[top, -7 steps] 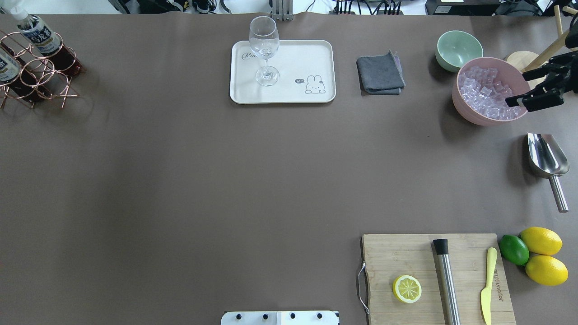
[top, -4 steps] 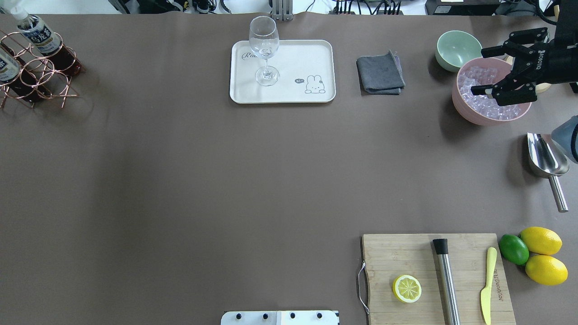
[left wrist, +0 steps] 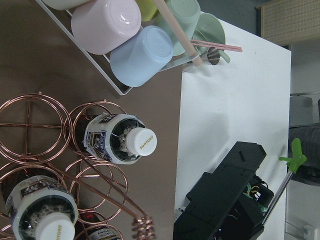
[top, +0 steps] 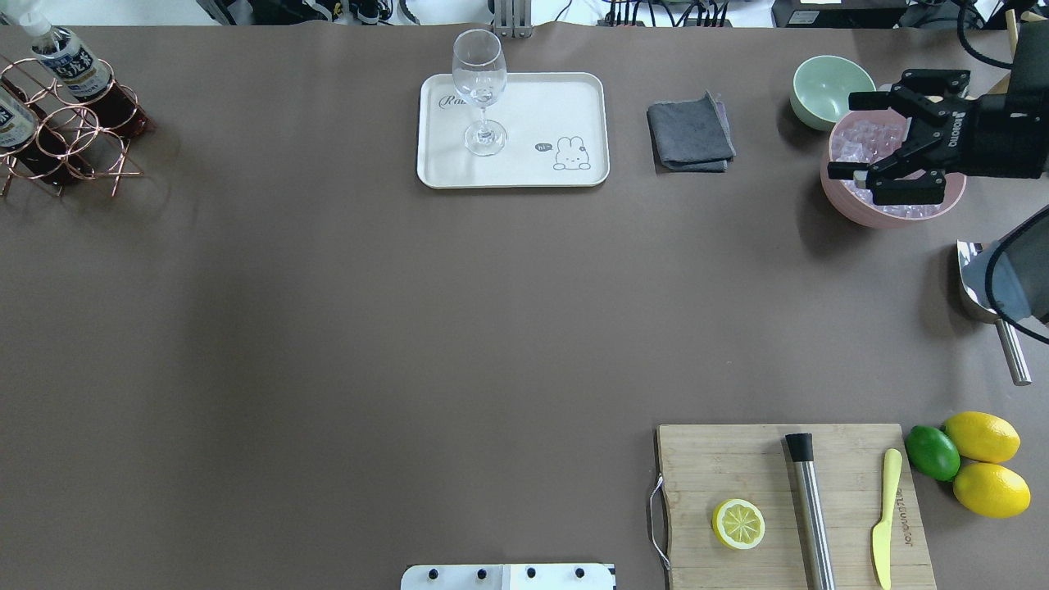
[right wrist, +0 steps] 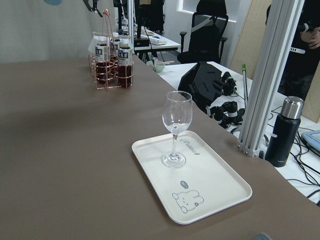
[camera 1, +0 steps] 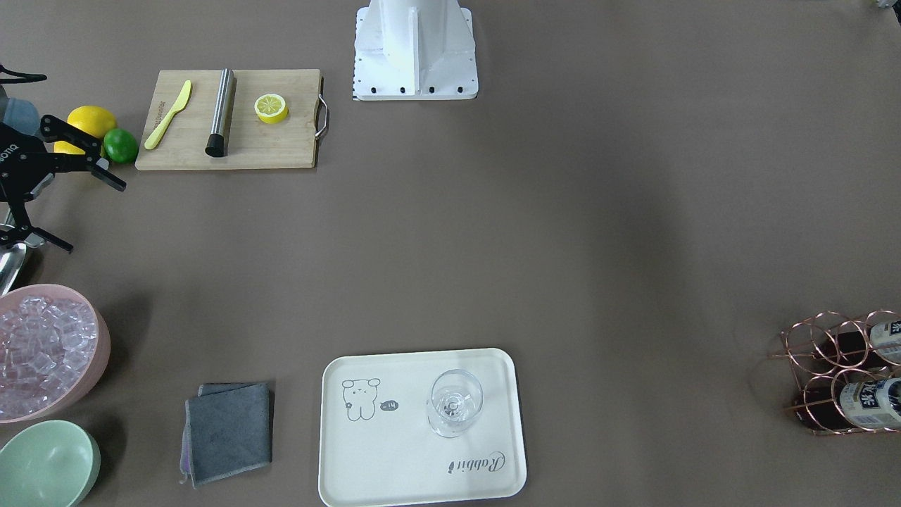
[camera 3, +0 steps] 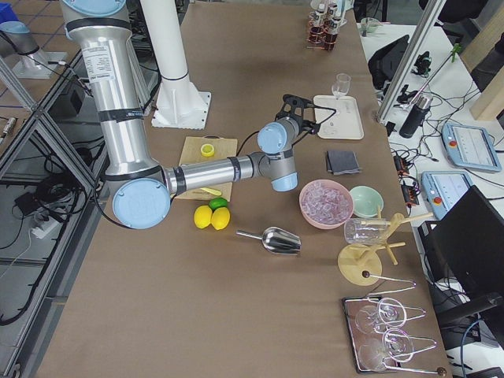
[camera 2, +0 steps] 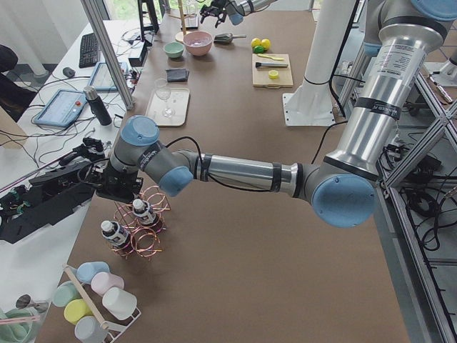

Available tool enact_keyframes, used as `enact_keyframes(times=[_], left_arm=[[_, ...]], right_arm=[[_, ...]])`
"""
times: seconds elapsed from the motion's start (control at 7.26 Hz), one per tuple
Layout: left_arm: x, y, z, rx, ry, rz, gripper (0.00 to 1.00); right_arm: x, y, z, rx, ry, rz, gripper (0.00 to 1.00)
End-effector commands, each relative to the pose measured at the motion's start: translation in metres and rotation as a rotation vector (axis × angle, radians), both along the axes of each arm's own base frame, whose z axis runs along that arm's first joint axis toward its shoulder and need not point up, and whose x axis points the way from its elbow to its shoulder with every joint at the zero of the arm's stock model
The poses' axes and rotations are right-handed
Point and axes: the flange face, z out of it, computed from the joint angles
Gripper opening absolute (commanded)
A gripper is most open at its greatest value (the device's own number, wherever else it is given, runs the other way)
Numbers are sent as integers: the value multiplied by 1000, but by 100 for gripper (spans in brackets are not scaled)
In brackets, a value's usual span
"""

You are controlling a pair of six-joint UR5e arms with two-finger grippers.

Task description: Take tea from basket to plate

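Observation:
The tea bottles (top: 75, 67) with white caps stand in the rose-gold wire basket (top: 75, 141) at the table's far left. The left wrist view looks down on two of them (left wrist: 120, 140) in the basket's rings (left wrist: 30, 125). My left gripper (camera 2: 107, 187) hangs over the basket in the exterior left view only; it is open. The cream plate (top: 557, 98) lies at the back middle with a stemmed glass (top: 479, 90) on it. My right gripper (top: 844, 137) is open and empty over the pink bowl, far from the basket.
The pink bowl of ice (top: 893, 215), a green bowl (top: 828, 86) and a grey cloth (top: 690, 135) are at the back right. A metal scoop (top: 979, 287), a cutting board (top: 721, 459) and lemons (top: 983, 438) are on the right. A cup rack (left wrist: 125, 50) stands beside the basket.
My right gripper has come in from the right edge and moved left over the pink bowl, its jaws open. The bottles, basket and plate have not moved.

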Motion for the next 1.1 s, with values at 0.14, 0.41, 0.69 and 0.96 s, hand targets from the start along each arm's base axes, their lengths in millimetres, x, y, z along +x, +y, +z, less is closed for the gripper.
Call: enact_keyframes(times=[0.14, 0.41, 0.69, 0.96], left_arm=[[13, -16, -17, -17, 26, -33, 0], [15, -5, -40, 2, 55, -40, 0], [17, 23, -110, -82, 91, -44, 0], [72, 86, -205, -183, 113, -4, 0]], right_arm=[[-76, 4, -69, 288, -69, -11, 100], [-112, 8, -80, 270, -35, -69, 100], [-125, 17, -85, 133, -96, -145, 100], [-131, 21, -90, 143, -105, -153, 100]])
